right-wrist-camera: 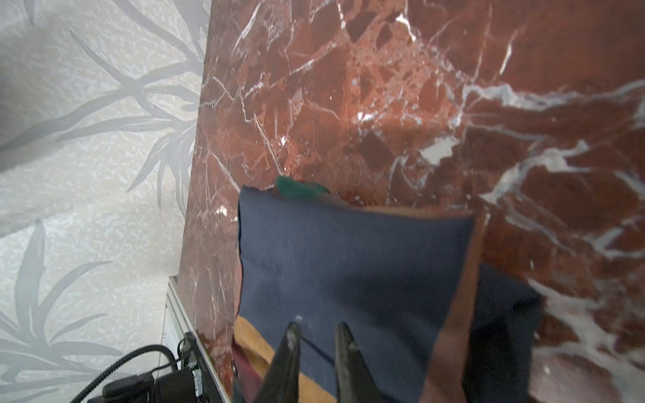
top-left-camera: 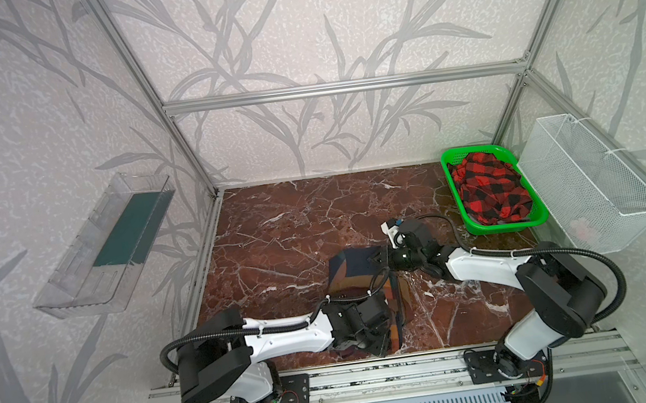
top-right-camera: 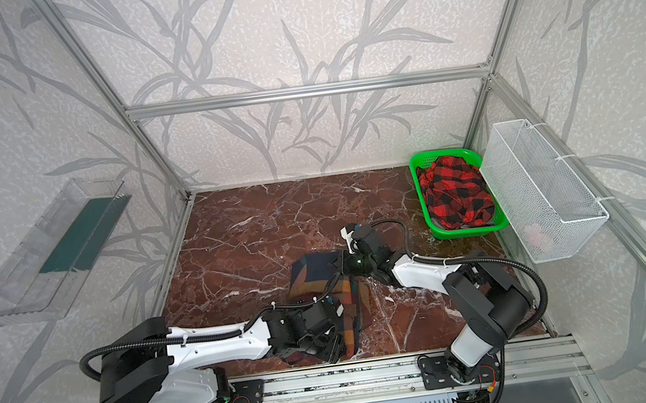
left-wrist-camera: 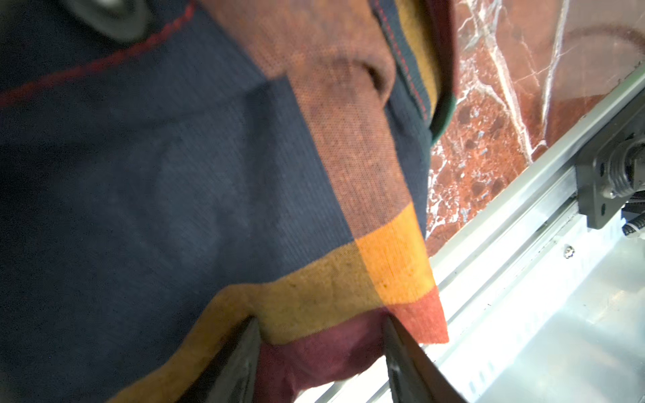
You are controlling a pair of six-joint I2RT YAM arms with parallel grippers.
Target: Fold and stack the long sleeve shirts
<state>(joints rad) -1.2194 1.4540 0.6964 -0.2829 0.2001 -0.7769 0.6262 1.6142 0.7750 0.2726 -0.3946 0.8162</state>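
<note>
1. The brown table (top-left-camera: pixel 274 225) holds the green basket (top-left-camera: pixel 500 227).
2. The red-and-black shirt (top-left-camera: pixel 487 190) sits bunched inside the basket.
3. The block shirt (top-left-camera: pixel 352 268) lies left of the basket, nearer the front.
4. The left tool (left-wrist-camera: pixel 321 317), half open, grips its dark red edge.
5. The right tool (right-wrist-camera: pixel 317 326), nearly closed, is on its navy part; I cannot tell if it pinches.

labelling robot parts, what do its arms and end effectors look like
Left arm and right arm: white shells, black joints. Black corrugated cables, zip-tied, run along each. Left end effector and right end effector: black tapered fingers.
</note>
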